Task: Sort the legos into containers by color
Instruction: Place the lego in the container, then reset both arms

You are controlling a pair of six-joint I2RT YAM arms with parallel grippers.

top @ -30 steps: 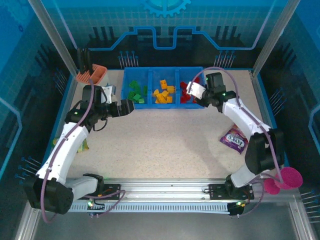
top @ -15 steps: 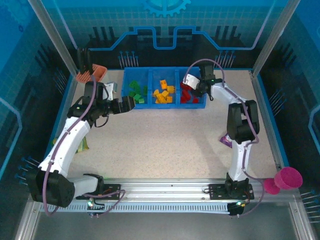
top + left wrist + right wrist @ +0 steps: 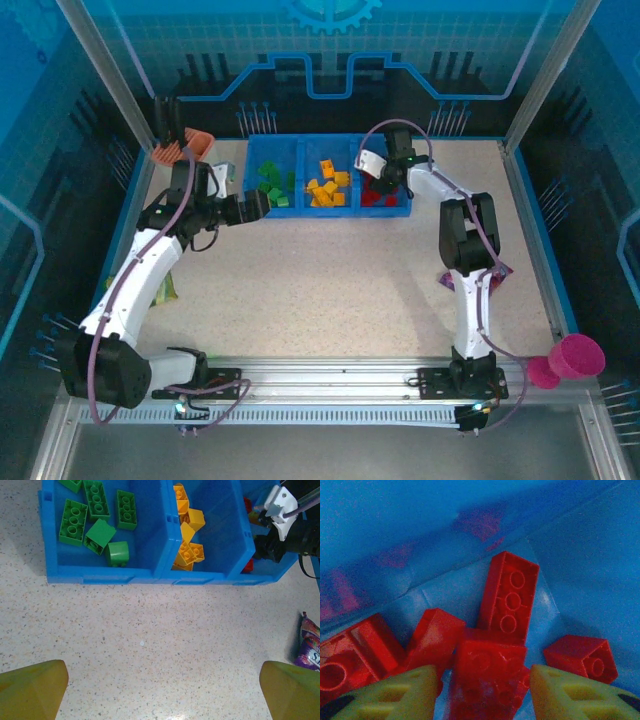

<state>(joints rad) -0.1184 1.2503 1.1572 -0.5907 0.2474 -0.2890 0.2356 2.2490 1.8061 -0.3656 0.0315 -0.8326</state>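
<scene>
red lego, between fingers of right end effector

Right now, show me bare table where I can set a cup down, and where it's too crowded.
Best: the wide bare table in front of the blue tray, between the two arms. Another patch lies right of the tray, beyond the purple bag. Crowded: every tray compartment holds bricks, and the right gripper sits in the red one.

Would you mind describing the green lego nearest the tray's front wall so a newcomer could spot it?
Find the blue tray with three compartments and take the left compartment, which holds green bricks. The green lego lies closest to that compartment's near wall. Unlike its longer, darker neighbours, it is small, brighter green and round-cornered.
</scene>
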